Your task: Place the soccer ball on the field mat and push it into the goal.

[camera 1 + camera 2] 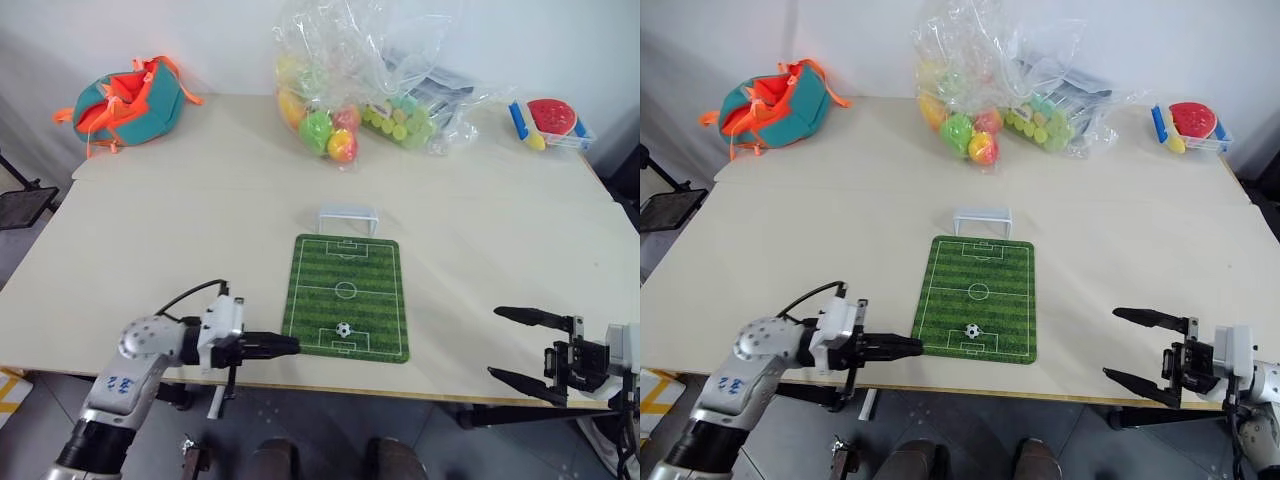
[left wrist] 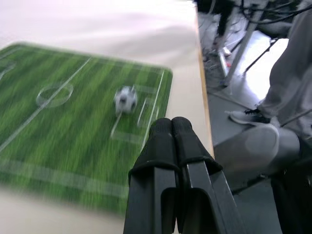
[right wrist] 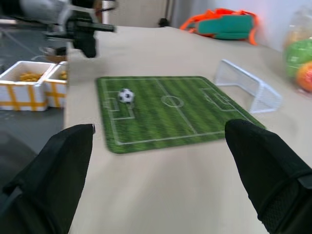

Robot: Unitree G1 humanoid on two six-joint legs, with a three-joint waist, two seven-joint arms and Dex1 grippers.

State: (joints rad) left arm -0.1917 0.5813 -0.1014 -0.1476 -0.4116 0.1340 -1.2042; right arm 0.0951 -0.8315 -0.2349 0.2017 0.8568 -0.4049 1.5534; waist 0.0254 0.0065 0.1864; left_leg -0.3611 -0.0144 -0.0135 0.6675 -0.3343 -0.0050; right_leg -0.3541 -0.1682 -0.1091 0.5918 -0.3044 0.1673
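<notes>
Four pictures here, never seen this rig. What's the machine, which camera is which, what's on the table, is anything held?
It is a humanoid robot with two arms, each ending in two black fingers. The two wide pictures come from a stereo camera on its head, looking down over the arms. The other two come from cameras on the wrists, looking along each arm's own fingers.

On the pale wooden table lies the flat green field mat with white pitch lines. The tiny black-and-white soccer ball sits on it at the near end. The small white netted goal stands just past the far end.

At the back are a teal and orange bag, clear plastic bags of coloured balls and a red and blue toy.

Nothing is held: the left gripper is shut and empty, the right gripper open.
</notes>
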